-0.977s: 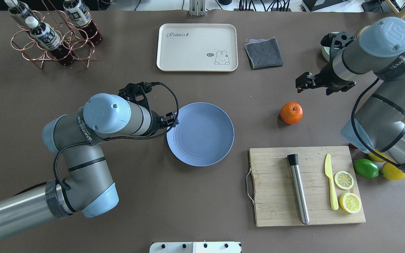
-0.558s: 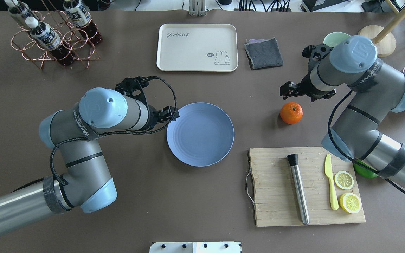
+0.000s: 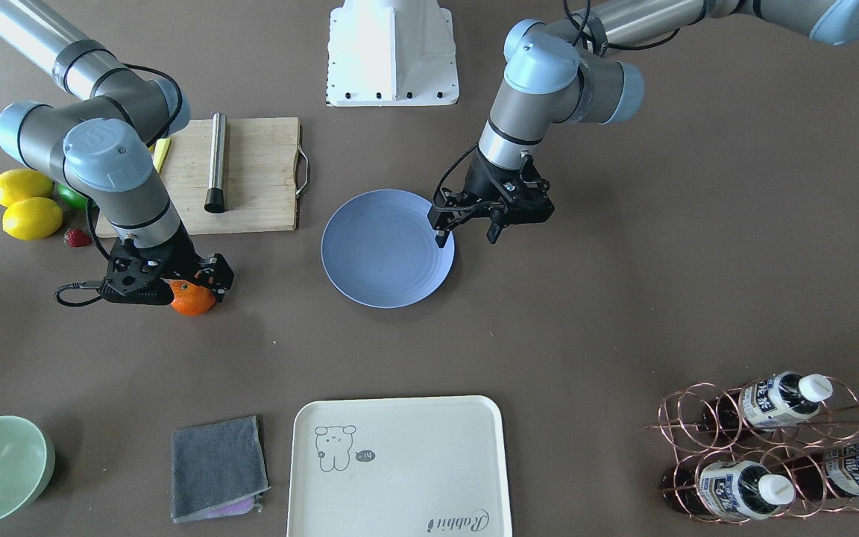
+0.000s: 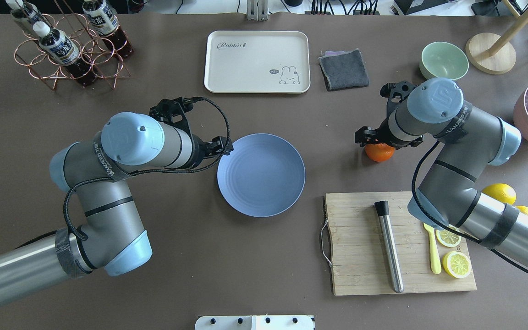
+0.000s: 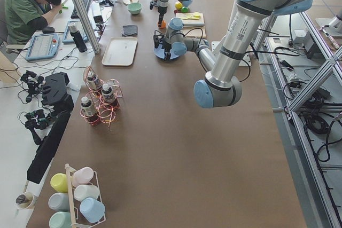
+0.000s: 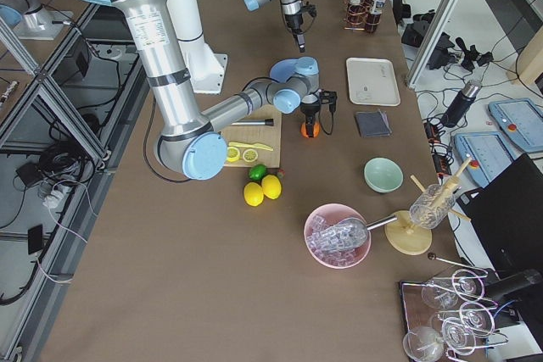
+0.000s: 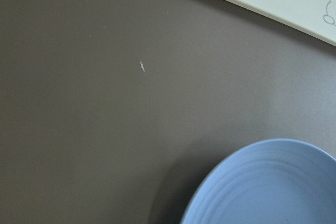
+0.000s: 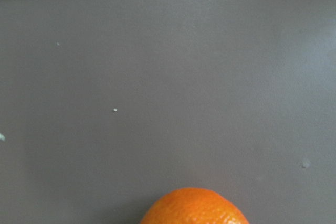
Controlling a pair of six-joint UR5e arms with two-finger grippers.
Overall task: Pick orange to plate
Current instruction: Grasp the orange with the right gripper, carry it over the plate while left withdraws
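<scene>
The grasp step appears to be in hand: the right pincer [image 3: 192, 287] hangs low over the orange [image 4: 380, 153], jaws spread to either side of the fruit and apparently not yet pressing it. The orange sits on the worktop [image 4: 190, 275] right of centre in the overhead view, well apart from the periwinkle-blue plate [image 4: 261, 174] at the middle. Next it likely must close gently on the round fruit, lift, and carry it leftward to the plate, minding the left pincer [image 3: 465, 233], spread and empty at the rim.
</scene>
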